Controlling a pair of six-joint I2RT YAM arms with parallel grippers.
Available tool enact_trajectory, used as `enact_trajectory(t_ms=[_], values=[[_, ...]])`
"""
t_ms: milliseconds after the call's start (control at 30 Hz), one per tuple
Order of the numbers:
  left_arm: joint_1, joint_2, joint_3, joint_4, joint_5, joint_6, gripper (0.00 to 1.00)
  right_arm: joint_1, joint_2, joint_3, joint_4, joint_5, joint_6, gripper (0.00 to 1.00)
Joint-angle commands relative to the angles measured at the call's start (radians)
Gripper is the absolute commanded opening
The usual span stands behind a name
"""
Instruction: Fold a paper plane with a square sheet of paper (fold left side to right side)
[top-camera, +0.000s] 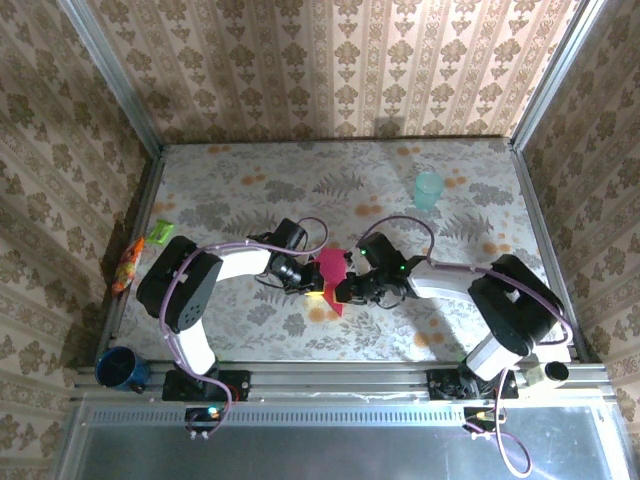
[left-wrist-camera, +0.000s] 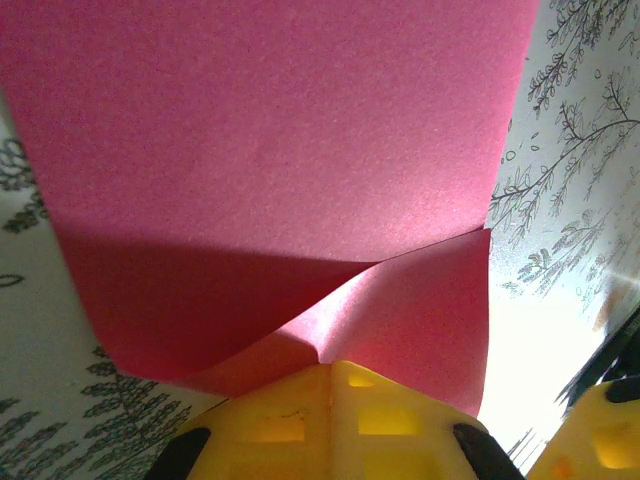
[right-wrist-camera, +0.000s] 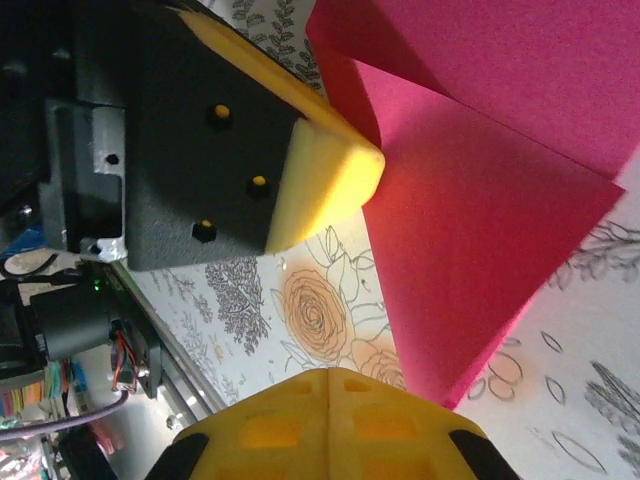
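The square sheet of paper sits between my left gripper and right gripper, cup toward the table's far-right corner.

Dim top cam, wrist glare, blur

Both arms reached inward with bent elbows, and the 2 wrists met midway between the bases. The left gripper pointed right, its yellow fingers pressed together and pinching a fold of the square sheet of paper. The right gripper pointed left, facing it closely, its 2 fingers closed flat against each other.
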Motion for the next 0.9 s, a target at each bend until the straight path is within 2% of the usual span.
enact_trajectory(t_ms=[0, 333, 633, 867], values=[[0.005, 0.044, -0.009, -0.083, -0.093, 0.005, 0.01, 0.014, 0.053, 0.033, 0.003, 0.009, -0.009, 0.0], [0.007, 0.004, 0.002, -0.06, -0.069, -0.014, 0.01, 0.034, 0.118, 0.019, -0.073, 0.096, -0.021, 0.0], [0.004, -0.09, -0.025, 0.042, -0.027, -0.022, 0.03, 0.033, 0.145, -0.051, -0.03, 0.104, -0.001, 0.0], [-0.053, -0.123, -0.069, 0.132, -0.009, -0.072, 0.03, 0.031, 0.145, -0.046, -0.1, 0.15, -0.02, 0.0]])
